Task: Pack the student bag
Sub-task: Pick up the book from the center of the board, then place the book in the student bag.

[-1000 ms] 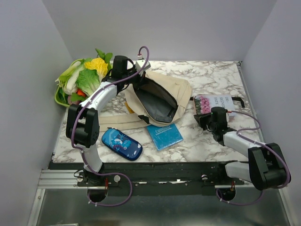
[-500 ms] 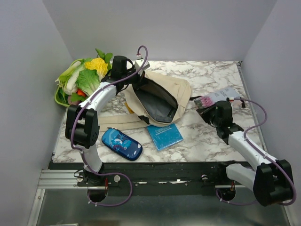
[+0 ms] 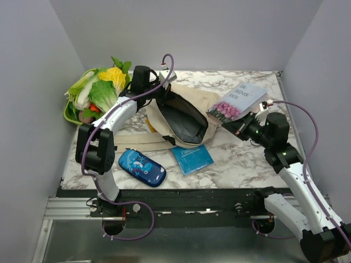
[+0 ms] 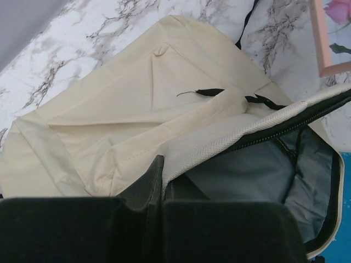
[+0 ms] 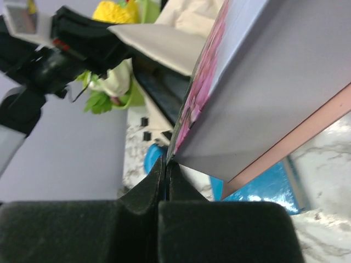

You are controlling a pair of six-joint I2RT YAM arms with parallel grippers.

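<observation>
Mid-table, a shade toward 11 o'clock, the student bag lies on its side on the marble table, mouth gaping and grey lining on show. The left gripper is clenched on the bag's zippered rim at the 11 o'clock end, propping the opening. The right gripper is pinched tight on the low corner of a book, grey cover with pink flowers, held tilted off the marble at the bag's 3 o'clock, just beside its right rim.

Round about, a green tray heaped with vegetables sits at 10 o'clock. A dark-blue pencil case lies at 7 o'clock, and a square blue packet at 6 o'clock, just beside the bag's lower rim. The bag's beige right edge lies between book and cavity, and the left arm arches over the far end.

The left wrist view alone shows cloth nipped between the pads, black zipper teeth, and a corner of the book at top right. The right wrist view is filled only at upper right by the book, seen edge-on.

A second ago the book lay flat at 3 o'clock. Now it's up and swung toward the bag, while the left grip hasn't budged.
</observation>
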